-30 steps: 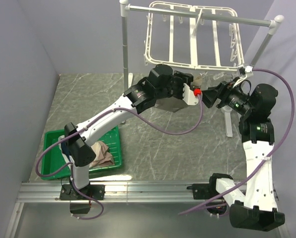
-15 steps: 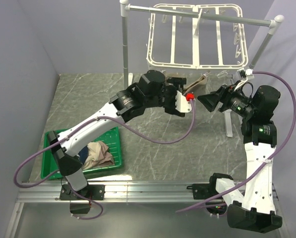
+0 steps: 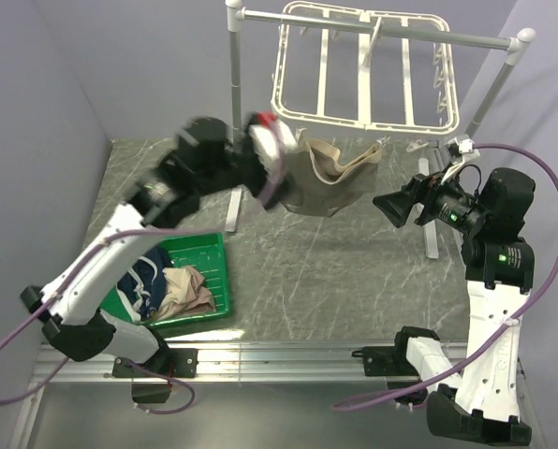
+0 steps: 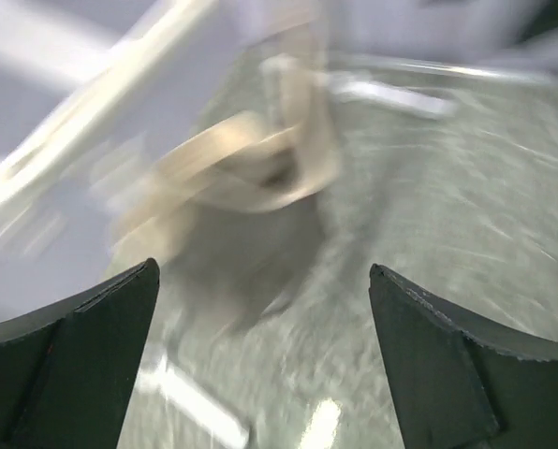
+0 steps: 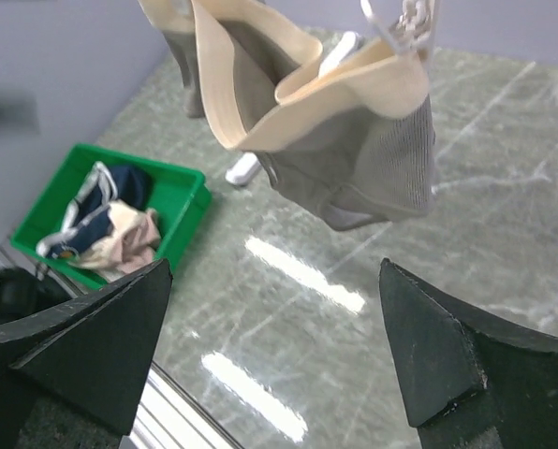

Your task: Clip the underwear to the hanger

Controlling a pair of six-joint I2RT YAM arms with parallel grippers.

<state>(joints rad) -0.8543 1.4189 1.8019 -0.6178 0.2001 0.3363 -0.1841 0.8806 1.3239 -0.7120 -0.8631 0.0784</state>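
Lilac walls enclose a grey marbled table [image 3: 354,271], seen from above and behind your two arms. At its far edge a white pole rack [image 3: 234,84] carries the large white plastic drying hanger with parallel crossbars [image 3: 361,120]. A green plastic tray [image 3: 207,254] sits at the near left, holding a navy garment with white trim [image 3: 146,271] and a pinkish-beige garment [image 3: 190,290], apparently laundry waiting its turn. Below the hanger's near edge hangs the taupe fabric underwear with a pale beige waistband [image 3: 330,182], sagging like a pouch between its two upper corners and clear of the table, which suggests the clips alone bear it. Your right wrist view shows a small white clip [image 5: 412,17] biting the waistband at one corner; the other corner runs out of that view. Your left gripper [image 4: 262,271], in a blurred view, is spread wide with nothing between its fingers. Your right gripper [image 5: 275,267] is likewise spread wide and empty, facing the underwear without touching it
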